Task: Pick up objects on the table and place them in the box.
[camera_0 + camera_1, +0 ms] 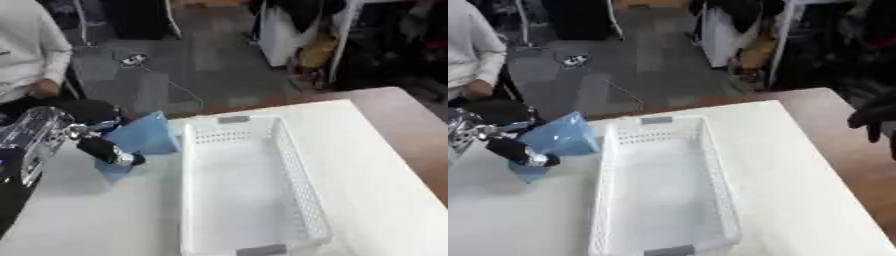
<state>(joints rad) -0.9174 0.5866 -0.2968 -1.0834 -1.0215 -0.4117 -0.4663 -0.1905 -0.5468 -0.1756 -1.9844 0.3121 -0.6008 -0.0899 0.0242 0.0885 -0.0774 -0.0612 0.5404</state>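
While the white basket (249, 185) sits empty, a blue bag (144, 136) is pinched in the curled left hand (103, 149) just beside its wall, presumably for dropping in.

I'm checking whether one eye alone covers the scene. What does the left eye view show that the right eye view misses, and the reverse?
Only the left eye view shows more of the left arm's silver forearm at the frame's left edge. Only the right eye view shows the right hand, dark, at the right edge over the brown surface. Both show the left hand holding a blue object beside the empty white basket on the white table.
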